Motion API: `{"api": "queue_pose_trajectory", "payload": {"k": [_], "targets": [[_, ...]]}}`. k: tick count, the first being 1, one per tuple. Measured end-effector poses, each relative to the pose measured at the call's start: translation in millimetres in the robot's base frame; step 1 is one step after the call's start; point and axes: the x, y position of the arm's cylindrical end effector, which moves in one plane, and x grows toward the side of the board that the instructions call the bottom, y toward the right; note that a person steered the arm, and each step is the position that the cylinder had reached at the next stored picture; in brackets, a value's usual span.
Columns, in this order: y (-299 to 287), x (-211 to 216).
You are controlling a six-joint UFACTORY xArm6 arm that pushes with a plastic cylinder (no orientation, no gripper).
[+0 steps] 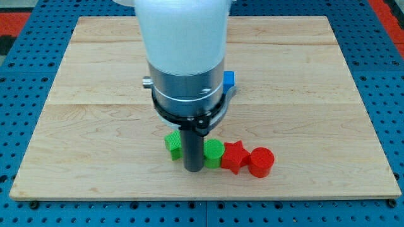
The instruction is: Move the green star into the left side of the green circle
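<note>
The green star (172,144) lies on the wooden board (95,94) just left of my rod, partly hidden by it. The green circle (214,152) sits just right of the rod. My tip (194,170) rests on the board between the two green blocks, touching or nearly touching both. The star and the circle are kept apart by the rod's width.
A red star (235,156) touches the green circle's right side, and a red circle (261,162) sits right of that. A blue block (229,79) peeks out behind the arm's body. The board's bottom edge is close below the row.
</note>
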Motion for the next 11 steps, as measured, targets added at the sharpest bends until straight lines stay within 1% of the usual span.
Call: {"api": "queue_pose_trajectory", "payload": {"k": [1, 2, 3, 4, 6, 7, 11], "targets": [[13.2, 0.0], [-8.0, 12.5], [-68.9, 23.5], [-73.2, -4.6], [-85.5, -29.8], [-77.8, -45.3], [-48.8, -45.9]]}}
